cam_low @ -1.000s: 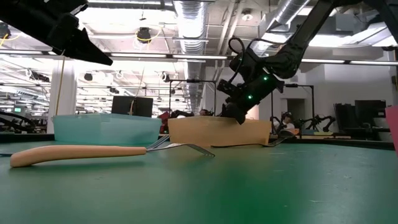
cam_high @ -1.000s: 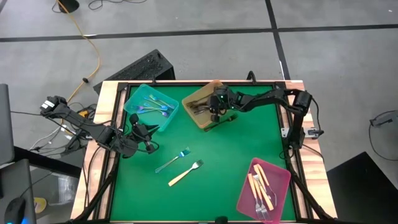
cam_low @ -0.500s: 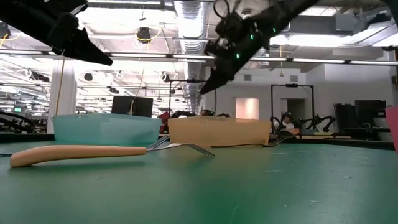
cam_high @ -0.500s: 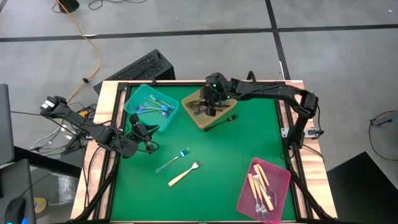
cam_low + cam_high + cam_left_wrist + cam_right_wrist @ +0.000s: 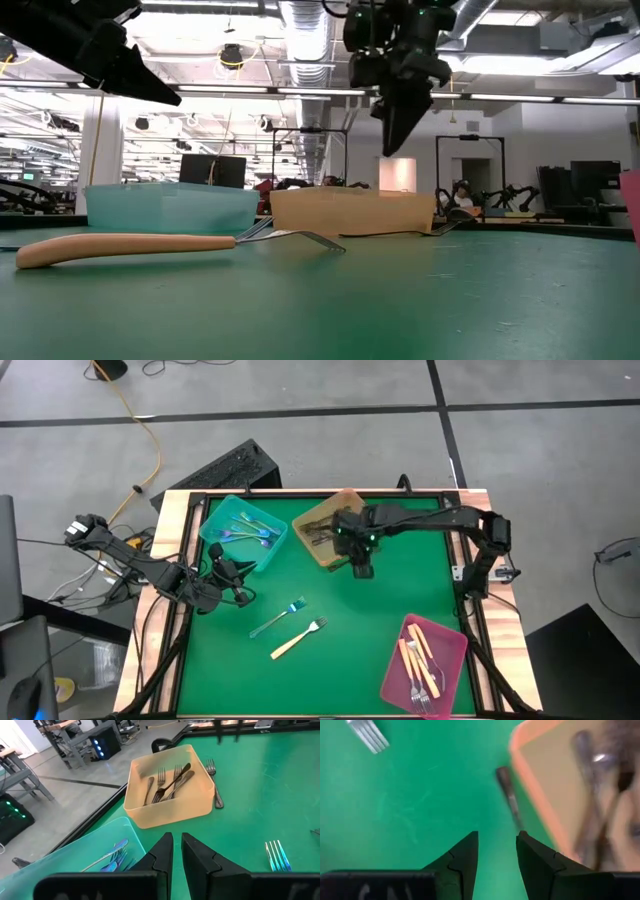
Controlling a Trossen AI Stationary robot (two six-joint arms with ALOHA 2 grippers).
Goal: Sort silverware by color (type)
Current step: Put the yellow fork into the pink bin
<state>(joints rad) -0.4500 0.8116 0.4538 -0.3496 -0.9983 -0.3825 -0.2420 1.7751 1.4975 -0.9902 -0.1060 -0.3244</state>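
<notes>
Green table point(image 5: 400, 585) carrying trays and silverware: dark forks lying in the amber tray point(image 5: 325, 525), one dark fork point(image 5: 214, 782) just beside it. Right pincer point(image 5: 361, 568) hovering near that tray, parted, gripping nothing. Left pincer point(image 5: 243, 591) waiting closed, empty, by the teal tray point(image 5: 243, 532).

Right wrist view: amber tray point(image 5: 540, 795) is running off the frame edge, dark forks point(image 5: 600, 790) inside are smearing into blur. Low view: tray walls are hiding their contents; pink tray point(image 5: 634, 205) is getting cropped at the edge.
</notes>
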